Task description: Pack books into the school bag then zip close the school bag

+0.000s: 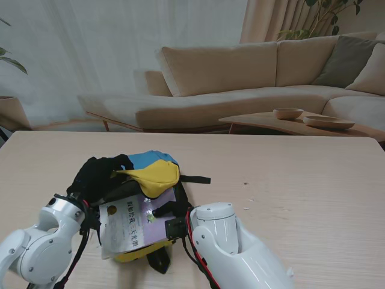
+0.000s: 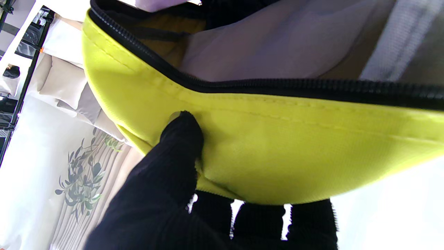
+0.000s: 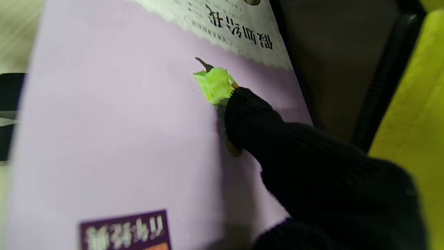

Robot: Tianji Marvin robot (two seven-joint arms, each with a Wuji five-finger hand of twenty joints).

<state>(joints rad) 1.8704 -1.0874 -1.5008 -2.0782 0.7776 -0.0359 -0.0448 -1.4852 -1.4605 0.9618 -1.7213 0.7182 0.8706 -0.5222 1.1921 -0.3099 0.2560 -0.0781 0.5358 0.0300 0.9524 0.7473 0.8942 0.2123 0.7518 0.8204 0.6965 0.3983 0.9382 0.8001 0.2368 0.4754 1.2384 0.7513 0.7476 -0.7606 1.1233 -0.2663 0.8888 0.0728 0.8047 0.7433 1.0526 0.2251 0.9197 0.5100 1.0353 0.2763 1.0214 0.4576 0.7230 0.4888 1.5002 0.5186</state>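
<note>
Legibly, book [image 3: 114, 139] cover: "假如".

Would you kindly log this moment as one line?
left hand: grips bag rim | right hand: holds book at opening | zipper: open

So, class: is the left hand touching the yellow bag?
Touching. The left wrist view shows the left hand with its thumb pressed into the yellow bag fabric.

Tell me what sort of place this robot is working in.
Most likely a living room, or a mock-up of one: a beige sofa with cushions stands behind the wooden table, a low coffee table carries bowls, and curtains hang behind.
</note>
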